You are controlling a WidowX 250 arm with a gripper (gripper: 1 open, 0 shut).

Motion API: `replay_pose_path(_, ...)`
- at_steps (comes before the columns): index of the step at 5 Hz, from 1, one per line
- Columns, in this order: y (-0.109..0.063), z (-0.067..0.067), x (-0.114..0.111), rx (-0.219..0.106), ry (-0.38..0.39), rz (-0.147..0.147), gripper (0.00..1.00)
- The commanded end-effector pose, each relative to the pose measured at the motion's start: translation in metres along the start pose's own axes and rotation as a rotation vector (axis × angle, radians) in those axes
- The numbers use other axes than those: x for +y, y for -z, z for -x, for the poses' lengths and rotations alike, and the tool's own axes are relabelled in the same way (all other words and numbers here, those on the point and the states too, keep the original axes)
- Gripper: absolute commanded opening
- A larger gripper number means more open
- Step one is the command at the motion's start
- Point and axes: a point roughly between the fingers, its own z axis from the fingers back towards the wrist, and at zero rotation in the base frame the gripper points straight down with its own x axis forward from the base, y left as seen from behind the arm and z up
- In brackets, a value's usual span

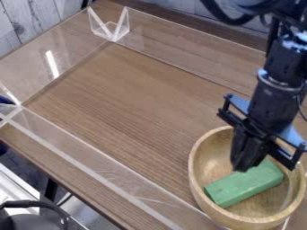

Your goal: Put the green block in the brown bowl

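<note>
The green block (243,185) lies flat inside the brown bowl (206,181), which sits at the lower right of the wooden table. My gripper (246,163) points down into the bowl, its dark fingers pressed together with nothing between them. The tips hang just above the block's far end; whether they touch it cannot be told.
A clear acrylic wall (72,148) runs along the table's left and front edges, with a small clear bracket (108,24) at the back. The arm's black wrist (283,67) rises above the bowl on the right.
</note>
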Motion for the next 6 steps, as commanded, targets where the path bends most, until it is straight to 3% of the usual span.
replay_pose_path(1, -0.04, 0.001, 0.006, -0.148, -0.033, -0.029, 0.0)
replay_pose_path(2, -0.062, 0.004, 0.026, -0.215, -0.098, -0.051, 0.0)
replay_pose_path(3, -0.071, 0.011, 0.064, -0.222, -0.202, -0.062, 0.0)
replay_pose_path(4, -0.07, 0.028, 0.109, -0.214, -0.302, -0.07, 0.0)
replay_pose_path(5, -0.064, 0.043, 0.154, -0.212, -0.382, -0.103, 0.0)
replay_pose_path(6, -0.058, 0.02, 0.117, -0.214, -0.331, -0.136, 0.0)
